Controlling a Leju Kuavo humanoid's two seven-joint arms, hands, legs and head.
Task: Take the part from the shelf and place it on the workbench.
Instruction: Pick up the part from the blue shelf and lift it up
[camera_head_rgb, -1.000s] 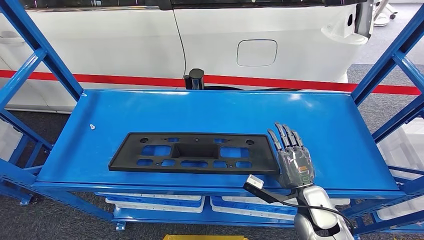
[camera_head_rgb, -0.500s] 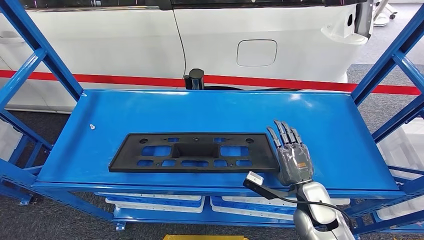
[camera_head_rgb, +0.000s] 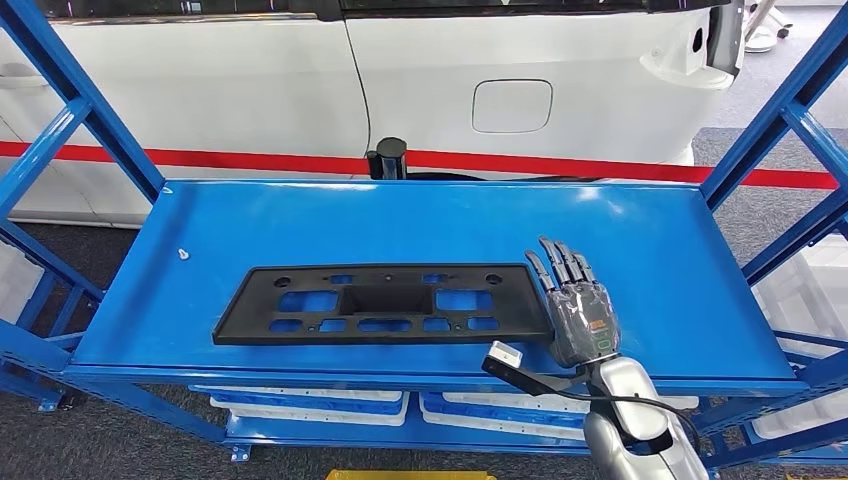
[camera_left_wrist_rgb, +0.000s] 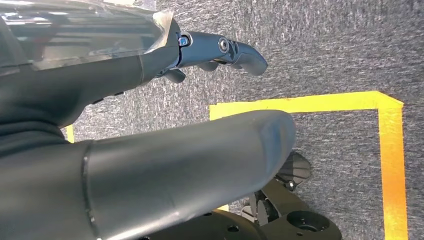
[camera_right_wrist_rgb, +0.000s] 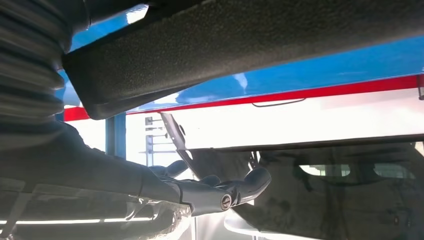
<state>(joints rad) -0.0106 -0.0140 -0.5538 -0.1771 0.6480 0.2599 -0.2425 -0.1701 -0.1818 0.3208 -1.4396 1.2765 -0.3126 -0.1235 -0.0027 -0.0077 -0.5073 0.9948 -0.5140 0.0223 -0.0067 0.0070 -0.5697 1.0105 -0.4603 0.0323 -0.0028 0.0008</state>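
With the part (camera_head_rgb: 385, 303) lying flat near the shelf (camera_head_rgb: 660, 250) front edge and the right hand (camera_head_rgb: 580, 310), fingers apart and empty, at its 3 o'clock end, curl the fingers squarely around that end before lifting.

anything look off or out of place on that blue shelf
Mostly tidy. The black part lies flat, slightly skewed to the shelf edge. One small pale bit sits loose near the shelf's left side; too small to identify. The right robot hand is at the part's end.

Matt black plastic part (camera_head_rgb: 383, 304) on glossy blue-painted metal shelf (camera_head_rgb: 660, 250).
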